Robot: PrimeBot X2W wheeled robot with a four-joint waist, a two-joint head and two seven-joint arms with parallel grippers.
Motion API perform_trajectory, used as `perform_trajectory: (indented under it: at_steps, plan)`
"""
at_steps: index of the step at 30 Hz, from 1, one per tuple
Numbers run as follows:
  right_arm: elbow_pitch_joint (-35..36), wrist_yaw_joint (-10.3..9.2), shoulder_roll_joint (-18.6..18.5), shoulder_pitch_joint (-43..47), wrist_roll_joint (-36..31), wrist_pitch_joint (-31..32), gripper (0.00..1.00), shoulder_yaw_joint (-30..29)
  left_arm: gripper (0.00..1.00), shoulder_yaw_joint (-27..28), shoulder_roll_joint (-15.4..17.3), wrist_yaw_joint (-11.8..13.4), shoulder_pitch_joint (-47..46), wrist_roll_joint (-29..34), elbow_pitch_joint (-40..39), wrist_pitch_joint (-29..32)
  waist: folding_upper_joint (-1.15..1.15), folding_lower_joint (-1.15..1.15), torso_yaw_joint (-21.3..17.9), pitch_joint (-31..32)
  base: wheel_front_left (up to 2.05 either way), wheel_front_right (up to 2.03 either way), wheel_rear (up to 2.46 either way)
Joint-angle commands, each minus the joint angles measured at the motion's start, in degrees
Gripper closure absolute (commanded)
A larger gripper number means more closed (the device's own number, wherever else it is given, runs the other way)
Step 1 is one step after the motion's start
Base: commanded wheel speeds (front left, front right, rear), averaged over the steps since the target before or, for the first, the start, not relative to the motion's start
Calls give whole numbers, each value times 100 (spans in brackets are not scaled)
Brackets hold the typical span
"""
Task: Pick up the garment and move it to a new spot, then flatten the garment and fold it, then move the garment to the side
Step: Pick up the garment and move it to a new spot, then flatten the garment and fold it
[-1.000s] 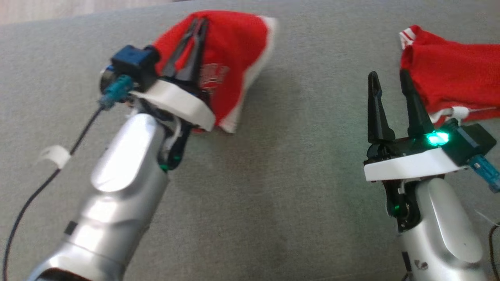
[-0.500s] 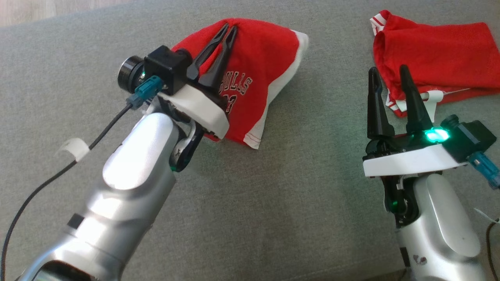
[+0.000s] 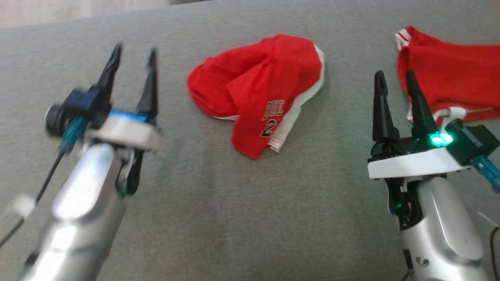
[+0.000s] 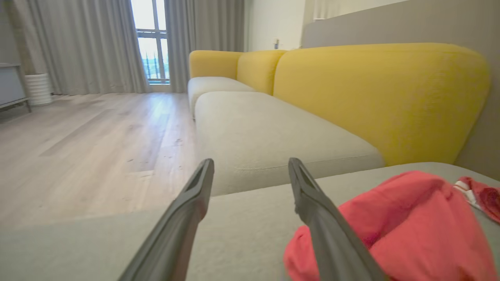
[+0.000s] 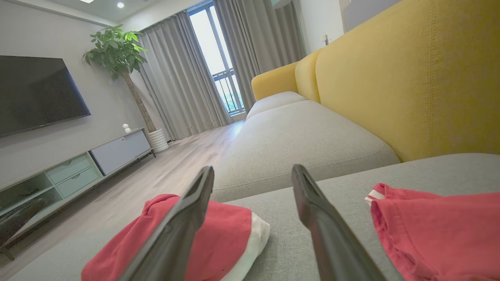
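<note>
Left gripper [image 3: 134, 50] — lifted off garment [image 3: 258, 82], wide apart, empty; right gripper [image 3: 394, 74] likewise. Relocation seemingly done; flattening next — needs two edge grips.

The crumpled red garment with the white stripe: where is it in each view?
Head view: crumpled garment, centre, upper half.
Left wrist view: lower right corner.
Right wrist view: lower left.
Shared landmark: the other red garment, to its right in every view.
</note>
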State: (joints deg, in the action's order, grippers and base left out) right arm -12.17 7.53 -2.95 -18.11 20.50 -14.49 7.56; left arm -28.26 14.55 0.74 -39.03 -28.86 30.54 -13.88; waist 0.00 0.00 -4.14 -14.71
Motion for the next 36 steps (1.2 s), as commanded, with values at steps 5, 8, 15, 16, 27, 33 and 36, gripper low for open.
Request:
perform_trajectory:
  at_steps: [5, 8, 15, 16, 27, 33, 36]
  plan:
    - [132, -4, 7, 140, -144, -38, 0, -28, 0, 709, 411, 240, 881, 30, -926, -107, 0, 0, 429, 230, 0, 0, 0]
    - [157, -4, 7, 234, -194, -1, 0, -96, 0, 978, 383, 352, 1463, 213, -1498, -109, 0, 0, 582, 313, 0, 0, 0]
    - [247, -4, 7, 453, -276, 110, 0, -254, 0, 1366, -49, 379, 2535, 519, -2139, -111, 0, 0, 826, 494, 0, 0, 0]
    - [263, -4, 7, 474, -282, 123, 0, -273, 0, 1386, -103, 354, 2612, 574, -2158, -111, 0, 0, 849, 503, 0, 0, 0]
    - [342, -4, 7, 415, -475, 514, 0, -46, 0, 1569, -636, -4, 2647, 961, -2117, -111, 0, 0, 1174, 377, 0, 0, 0]
    - [-109, -4, 7, 167, -723, 1124, 0, 596, 0, 1645, -879, -214, 2595, 1110, -1979, -111, 0, 0, 1414, 244, 0, 0, 0]
    - [-486, -4, 7, 18, -786, 1349, 0, 811, 0, 1653, -966, -320, 2581, 1175, -1896, -111, 0, 0, 1521, 216, 0, 0, 0]
